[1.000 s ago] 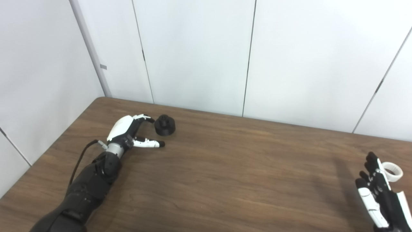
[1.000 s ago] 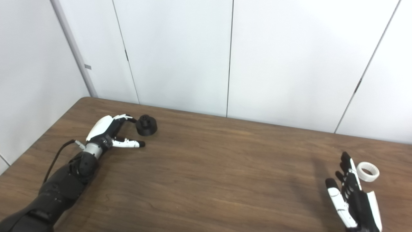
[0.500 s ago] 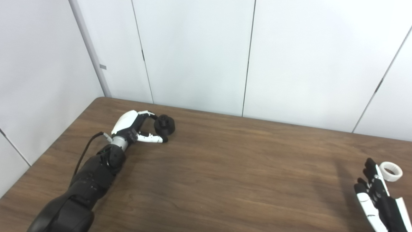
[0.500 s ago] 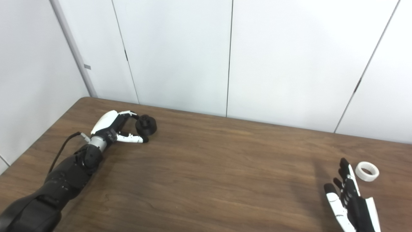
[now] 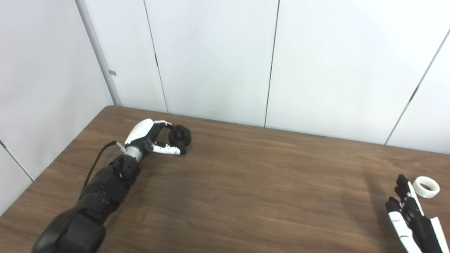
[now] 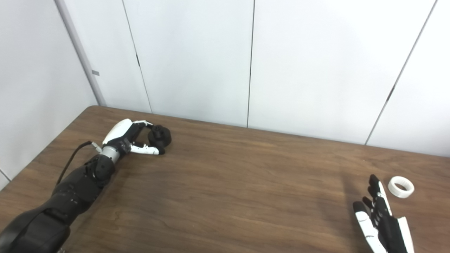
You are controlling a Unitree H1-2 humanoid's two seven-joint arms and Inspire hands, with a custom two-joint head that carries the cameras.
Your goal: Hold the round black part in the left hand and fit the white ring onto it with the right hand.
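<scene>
The round black part (image 5: 181,135) sits on the brown table (image 5: 246,182) at the far left. My left hand (image 5: 150,136) is open right beside it, with fingers curled over its left side and the thumb stretched along its near side. I cannot tell whether they touch it. The part rests on the table. The white ring (image 5: 426,187) lies flat at the far right. My right hand (image 5: 409,218) is open with fingers straight, just short of the ring and to its left, partly cut off by the bottom edge.
White wall panels (image 5: 211,59) stand right behind the table's far edge and along its left side. A black cable (image 5: 95,168) runs from my left wrist over the table.
My left hand has moved forward to the black part, so fingers and thumb now flank it. My right hand has drawn back toward the bottom edge, away from the ring.
</scene>
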